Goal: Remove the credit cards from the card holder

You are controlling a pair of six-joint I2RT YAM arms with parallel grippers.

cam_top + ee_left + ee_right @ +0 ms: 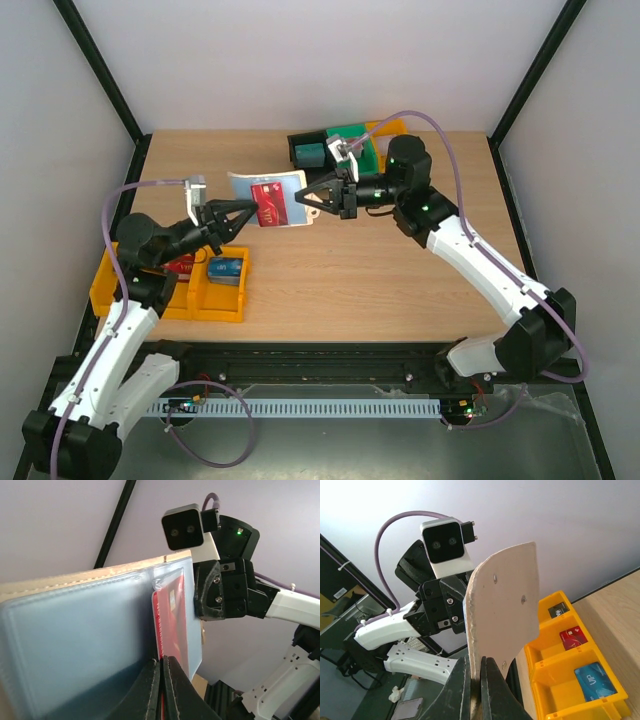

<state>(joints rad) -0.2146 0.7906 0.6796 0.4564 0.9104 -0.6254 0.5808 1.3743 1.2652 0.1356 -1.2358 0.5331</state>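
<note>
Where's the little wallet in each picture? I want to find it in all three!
Top external: the card holder is near the picture's middle, held open by the right pincer.
Left wrist: it fills the left and middle, blue-grey inside showing.
Right wrist: it stands in the centre, cream outside showing.
Shared landmark: the left pincer, seen in all three.

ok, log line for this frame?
holder: aloft, open | left gripper: shut on red card | right gripper: shut on holder | red card: in sleeve, not out
</note>
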